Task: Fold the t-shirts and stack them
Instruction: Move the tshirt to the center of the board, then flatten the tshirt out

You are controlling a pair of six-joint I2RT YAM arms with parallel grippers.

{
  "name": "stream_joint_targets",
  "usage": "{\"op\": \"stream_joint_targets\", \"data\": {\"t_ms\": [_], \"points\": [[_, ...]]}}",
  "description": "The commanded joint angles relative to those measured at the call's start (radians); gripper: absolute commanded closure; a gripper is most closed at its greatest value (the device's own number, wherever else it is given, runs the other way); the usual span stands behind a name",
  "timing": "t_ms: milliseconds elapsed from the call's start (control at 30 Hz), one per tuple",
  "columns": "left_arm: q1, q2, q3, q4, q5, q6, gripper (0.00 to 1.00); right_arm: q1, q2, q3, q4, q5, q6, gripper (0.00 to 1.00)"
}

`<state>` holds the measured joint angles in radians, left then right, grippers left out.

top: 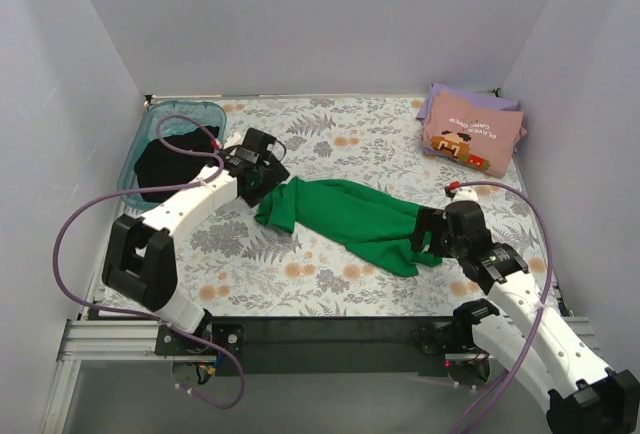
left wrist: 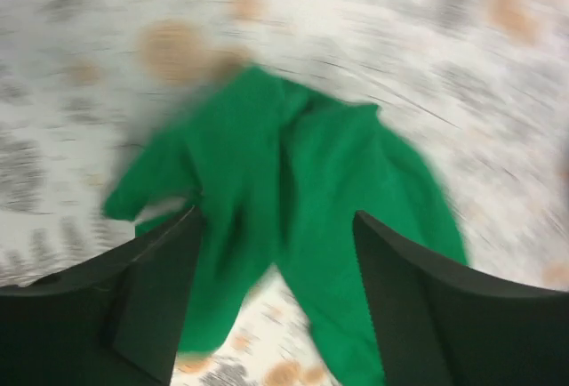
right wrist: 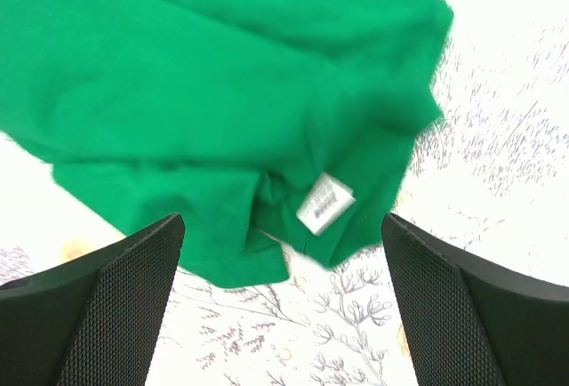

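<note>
I am watching the green t-shirt (top: 350,219) lying crumpled in a long, slanted bunch across the middle of the flowered table (top: 330,124), not yet folded. My left gripper (top: 262,182) is hovering at the shirt's upper-left end, and in its wrist view, which is coming through blurred, the left gripper (left wrist: 276,217) is showing its fingers spread wide with the green cloth (left wrist: 293,190) lying below and between them, nothing pinched. My right gripper (top: 430,234) is sitting at the shirt's lower-right end; in its own camera the right gripper (right wrist: 283,221) is also gaping wide above the rumpled green fabric (right wrist: 222,92), where a small white tag (right wrist: 324,202) is showing. I cannot tell whether either set of fingers is touching the cloth. In the far right corner the pink t-shirt (top: 470,134) is resting folded on top of the lavender t-shirt (top: 440,102). At the far left the black t-shirt (top: 160,164) is lying heaped inside the teal bin (top: 135,149).
</note>
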<state>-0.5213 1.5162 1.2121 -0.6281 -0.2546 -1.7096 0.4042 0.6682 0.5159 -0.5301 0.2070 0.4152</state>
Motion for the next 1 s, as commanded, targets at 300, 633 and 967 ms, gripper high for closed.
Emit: {"op": "stream_joint_targets", "data": {"t_ms": [300,633,967], "points": [[0.084,-0.190,-0.195,-0.216,-0.114,-0.159,0.18,0.047,0.134,0.033,-0.025,-0.159,0.031,0.02],[0.060,-0.263,-0.491,0.010,0.162,-0.084,0.08,0.159,0.094,-0.033,0.022,-0.143,0.112,0.07],[0.046,-0.134,-0.514,0.169,0.230,-0.062,0.34,0.160,0.189,-0.093,0.097,-0.110,0.142,0.09]]}}
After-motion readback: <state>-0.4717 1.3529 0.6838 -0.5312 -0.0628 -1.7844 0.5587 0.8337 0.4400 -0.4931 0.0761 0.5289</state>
